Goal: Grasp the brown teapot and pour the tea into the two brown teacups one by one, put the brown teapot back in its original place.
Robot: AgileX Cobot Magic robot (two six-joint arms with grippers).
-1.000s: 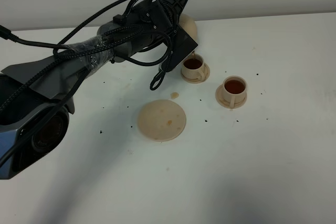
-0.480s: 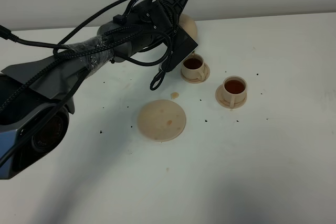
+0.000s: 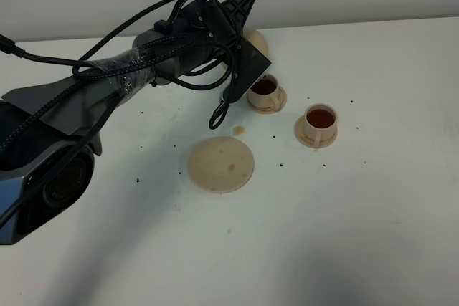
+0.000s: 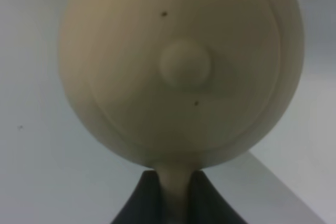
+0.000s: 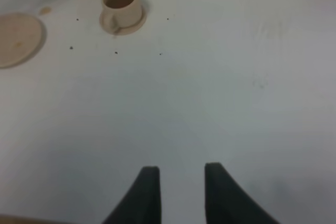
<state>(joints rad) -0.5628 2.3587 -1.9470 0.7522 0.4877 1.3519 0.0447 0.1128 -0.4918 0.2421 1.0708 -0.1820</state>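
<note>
My left gripper (image 4: 172, 192) is shut on the handle of the brown teapot (image 4: 181, 66), whose knobbed lid fills the left wrist view. In the high view the teapot (image 3: 256, 39) is held in the air behind the left teacup (image 3: 266, 92), mostly hidden by the arm. Both brown teacups hold dark tea; the right one (image 3: 319, 124) stands apart and also shows in the right wrist view (image 5: 122, 8). The flat tan saucer (image 3: 221, 164) lies bare in front of them. My right gripper (image 5: 180, 184) is open over bare table, out of the high view.
A small tan tea drop (image 3: 238, 130) lies between the saucer and the left cup. Dark specks are scattered over the white table (image 3: 373, 198). A grey wall stands behind the table's far edge. My left arm and its cables (image 3: 143, 69) cross the table's left half.
The left gripper and teapot have dipped slightly. The cups and saucer have not moved.
</note>
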